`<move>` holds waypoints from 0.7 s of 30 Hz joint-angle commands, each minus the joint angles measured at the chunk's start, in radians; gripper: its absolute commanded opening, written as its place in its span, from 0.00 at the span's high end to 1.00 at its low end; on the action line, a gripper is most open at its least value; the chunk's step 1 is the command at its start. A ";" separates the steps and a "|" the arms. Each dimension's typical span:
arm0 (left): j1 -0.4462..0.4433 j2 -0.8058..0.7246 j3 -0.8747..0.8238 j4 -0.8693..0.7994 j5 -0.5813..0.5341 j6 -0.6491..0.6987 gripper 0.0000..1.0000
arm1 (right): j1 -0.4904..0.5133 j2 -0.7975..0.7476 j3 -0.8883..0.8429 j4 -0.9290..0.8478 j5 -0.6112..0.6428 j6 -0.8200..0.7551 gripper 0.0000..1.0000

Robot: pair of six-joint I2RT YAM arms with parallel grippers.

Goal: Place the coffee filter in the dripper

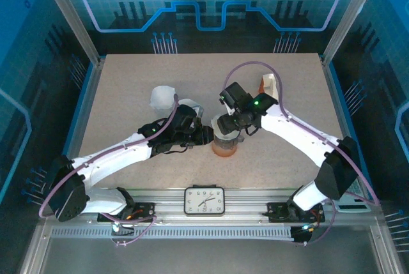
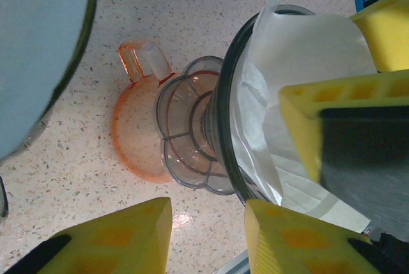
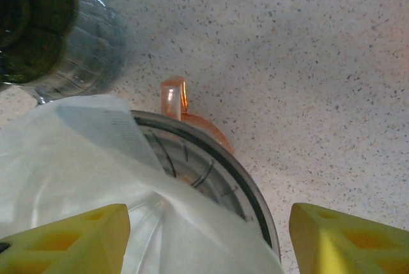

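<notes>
Under spread right claw [image 3: 208,242]: coffee filter [image 3: 77,165] seated loosely in dripper [image 3: 246,191].

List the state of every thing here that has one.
Dripper: upright on the carafe, filter not yet seated.
Coffee filter: partly inside the dripper, sticking out past its rim.
Left end effector: open, beside the dripper, holding nothing.
Right end effector: open wide, fingers either side of the filter.
</notes>
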 commanded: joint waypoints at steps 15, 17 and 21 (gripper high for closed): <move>0.004 -0.020 0.000 -0.009 0.017 -0.002 0.63 | -0.032 0.084 -0.086 0.087 -0.007 -0.004 0.33; 0.003 -0.047 -0.004 -0.008 0.000 -0.006 0.63 | -0.032 0.089 -0.094 0.094 -0.008 0.000 0.33; 0.003 -0.095 -0.012 0.008 -0.047 -0.002 0.52 | -0.033 0.089 -0.110 0.102 -0.008 0.003 0.33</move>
